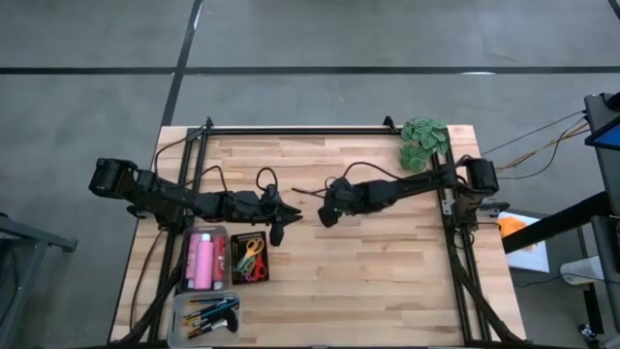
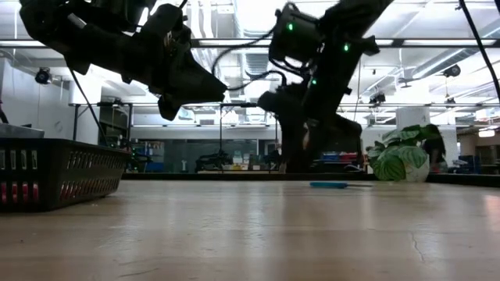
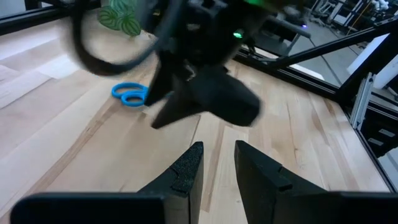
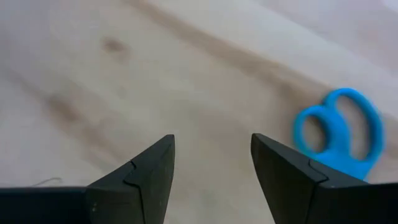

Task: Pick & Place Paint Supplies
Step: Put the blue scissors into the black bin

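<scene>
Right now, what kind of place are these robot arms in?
Probably a robotics lab or workshop: a wooden worktable on bare concrete, bright ceiling strip lights, and benches of equipment behind.

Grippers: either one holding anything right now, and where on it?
Nothing held. Left gripper and right gripper both open and empty; blue scissors lie on the table.

Paint supplies on the counter

Blue scissors [image 4: 341,132] lie flat on bare wood; pink bottles [image 1: 204,260], scissors [image 1: 252,259] and brushes [image 1: 213,314] sit in trays.
</scene>
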Available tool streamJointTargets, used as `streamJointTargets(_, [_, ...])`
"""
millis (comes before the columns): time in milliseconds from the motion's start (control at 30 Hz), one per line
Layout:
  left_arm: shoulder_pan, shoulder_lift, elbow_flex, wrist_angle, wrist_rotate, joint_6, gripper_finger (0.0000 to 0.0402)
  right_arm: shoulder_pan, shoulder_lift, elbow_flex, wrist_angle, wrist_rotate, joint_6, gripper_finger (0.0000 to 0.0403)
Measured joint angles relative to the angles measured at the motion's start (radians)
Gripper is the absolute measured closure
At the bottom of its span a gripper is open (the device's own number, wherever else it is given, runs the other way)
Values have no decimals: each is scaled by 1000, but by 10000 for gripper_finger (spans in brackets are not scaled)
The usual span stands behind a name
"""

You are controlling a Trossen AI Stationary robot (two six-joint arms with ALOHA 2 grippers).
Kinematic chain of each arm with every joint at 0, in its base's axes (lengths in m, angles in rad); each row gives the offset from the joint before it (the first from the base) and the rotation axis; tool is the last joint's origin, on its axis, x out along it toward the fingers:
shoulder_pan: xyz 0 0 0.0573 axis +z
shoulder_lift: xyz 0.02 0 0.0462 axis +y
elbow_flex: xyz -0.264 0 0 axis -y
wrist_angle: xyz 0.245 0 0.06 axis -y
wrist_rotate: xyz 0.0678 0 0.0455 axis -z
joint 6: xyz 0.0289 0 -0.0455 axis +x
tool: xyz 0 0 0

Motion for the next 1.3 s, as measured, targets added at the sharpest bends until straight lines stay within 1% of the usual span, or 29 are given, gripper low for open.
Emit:
streamJointTargets(367, [0, 0, 0, 1, 0, 0, 308, -99, 0, -134, 16, 9, 28, 194])
streamJointTargets(567, [0, 0, 0, 1, 0, 0, 308, -110, -5, -195, 116, 19, 30, 194])
streamJointTargets(767, [0, 0, 0, 1, 0, 0, 308, -96, -2, -183, 139, 5, 29, 194])
streamJointTargets(833, [0, 0, 0, 1, 0, 0, 308, -91, 0, -172, 156, -32, 29, 194])
streamJointTargets(1000, [0, 0, 0, 2, 0, 0, 308, -71, 0, -174, 263, -120, 25, 194])
streamJointTargets(1067, [0, 0, 0, 2, 0, 0, 308, -62, 0, -175, 296, -138, 15, 194])
streamJointTargets(1167, [0, 0, 0, 2, 0, 0, 308, -46, 15, -176, 348, -143, 10, 194])
streamJointTargets(1300, [0, 0, 0, 2, 0, 0, 308, -22, 67, -154, 391, -153, 5, 194])
